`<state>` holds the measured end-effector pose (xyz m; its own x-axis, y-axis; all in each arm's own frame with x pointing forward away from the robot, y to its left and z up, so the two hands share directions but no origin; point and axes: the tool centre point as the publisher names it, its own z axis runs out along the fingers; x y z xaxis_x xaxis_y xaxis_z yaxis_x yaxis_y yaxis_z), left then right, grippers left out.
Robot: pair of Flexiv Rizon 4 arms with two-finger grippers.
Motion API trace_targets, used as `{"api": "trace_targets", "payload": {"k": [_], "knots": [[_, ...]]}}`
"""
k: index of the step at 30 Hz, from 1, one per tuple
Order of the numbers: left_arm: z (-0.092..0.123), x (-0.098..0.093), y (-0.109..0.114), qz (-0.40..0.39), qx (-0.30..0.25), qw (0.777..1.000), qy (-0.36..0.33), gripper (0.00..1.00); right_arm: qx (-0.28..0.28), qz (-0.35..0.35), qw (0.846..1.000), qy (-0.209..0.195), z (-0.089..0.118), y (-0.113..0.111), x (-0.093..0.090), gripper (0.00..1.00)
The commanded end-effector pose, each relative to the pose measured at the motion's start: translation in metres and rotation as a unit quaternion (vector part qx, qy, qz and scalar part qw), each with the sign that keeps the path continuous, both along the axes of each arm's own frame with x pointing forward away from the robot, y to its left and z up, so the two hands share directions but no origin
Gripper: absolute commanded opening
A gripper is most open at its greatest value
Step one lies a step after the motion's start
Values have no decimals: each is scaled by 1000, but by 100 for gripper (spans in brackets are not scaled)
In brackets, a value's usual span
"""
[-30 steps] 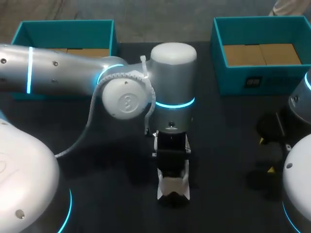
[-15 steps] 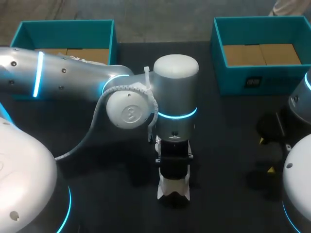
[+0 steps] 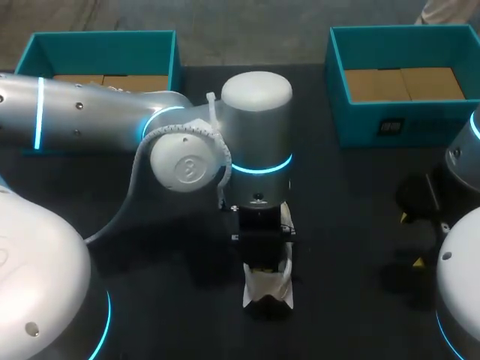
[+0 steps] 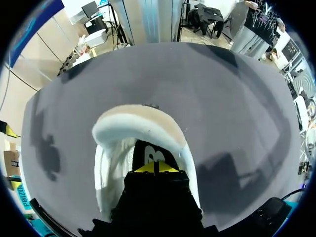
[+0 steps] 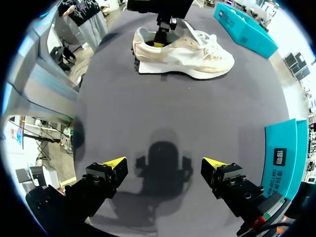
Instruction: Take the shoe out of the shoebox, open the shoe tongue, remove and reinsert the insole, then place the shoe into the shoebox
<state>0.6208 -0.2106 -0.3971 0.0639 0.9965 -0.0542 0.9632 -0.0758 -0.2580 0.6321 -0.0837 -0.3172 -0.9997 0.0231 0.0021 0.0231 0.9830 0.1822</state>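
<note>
Right gripper fingers apart over table; white shoe ahead; left gripper inside heel opening.

Shoe, head view lower centre: all but the heel hidden under the left arm; right gripper partly hidden by its own arm at right edge.

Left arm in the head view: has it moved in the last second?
Yes. The left arm dipped toward the shoe, then swung back up and leftward, toward the left box; the shoe stayed put.
</note>
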Motion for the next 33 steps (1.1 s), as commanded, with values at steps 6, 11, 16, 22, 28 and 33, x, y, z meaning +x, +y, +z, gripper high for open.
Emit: {"api": "trace_targets", "payload": {"k": [6, 11, 16, 22, 28, 33], "knots": [[-8, 4, -10, 6, -4, 1000, -13, 0, -1, 0, 1000, -1, 1, 0, -2, 100], [12, -2, -9, -21, 10, 1000, -16, 0, -1, 0, 1000, -1, 1, 0, -2, 100], [21, -9, -8, -55, 34, 998, -24, 0, -1, 0, 1000, -1, 1, 0, -2, 100], [-5, -12, -6, -51, 70, 996, -12, 0, -1, 0, 1000, -1, 1, 0, -2, 100], [-25, -11, -5, -43, 84, 996, -8, 0, -1, 0, 1000, -1, 1, 0, -2, 100], [-23, -10, -6, -32, 68, 997, -5, 0, -1, 0, 1000, -1, 1, 0, -2, 100]]}}
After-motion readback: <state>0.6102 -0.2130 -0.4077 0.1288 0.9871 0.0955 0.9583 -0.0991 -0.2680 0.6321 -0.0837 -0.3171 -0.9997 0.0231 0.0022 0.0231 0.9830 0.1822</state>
